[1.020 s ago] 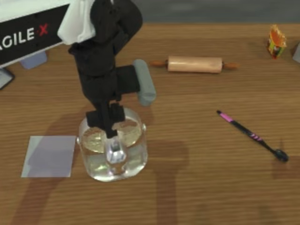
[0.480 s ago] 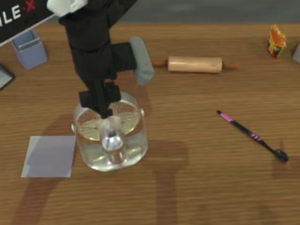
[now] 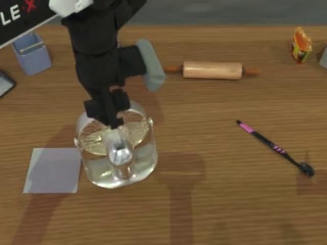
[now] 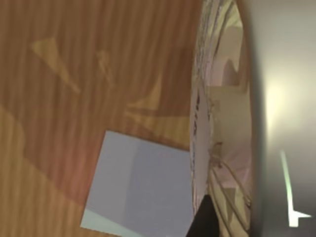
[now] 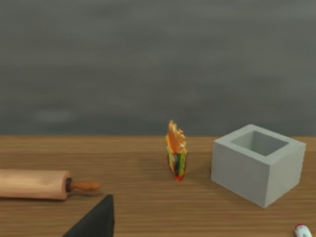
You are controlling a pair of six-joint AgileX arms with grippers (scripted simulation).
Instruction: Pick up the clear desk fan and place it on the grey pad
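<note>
Wooden bench (image 3: 214, 204): left tool (image 3: 113, 124) clamps the clear desk fan (image 3: 116, 152), carrying it toward the grey pad (image 3: 52, 170) at its nine o'clock.

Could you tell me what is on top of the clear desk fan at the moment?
The left gripper sits on the clear desk fan at its rim. The arm covers the contact and that edge, so its fingers' grip cannot be seen.

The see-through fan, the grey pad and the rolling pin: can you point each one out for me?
clear desk fan (image 3: 134, 168), top view, on its glassy lower body.
grey pad (image 3: 52, 170), top view, middle of the flat sheet.
rolling pin (image 3: 212, 70), top view, middle of the wooden barrel.
</note>
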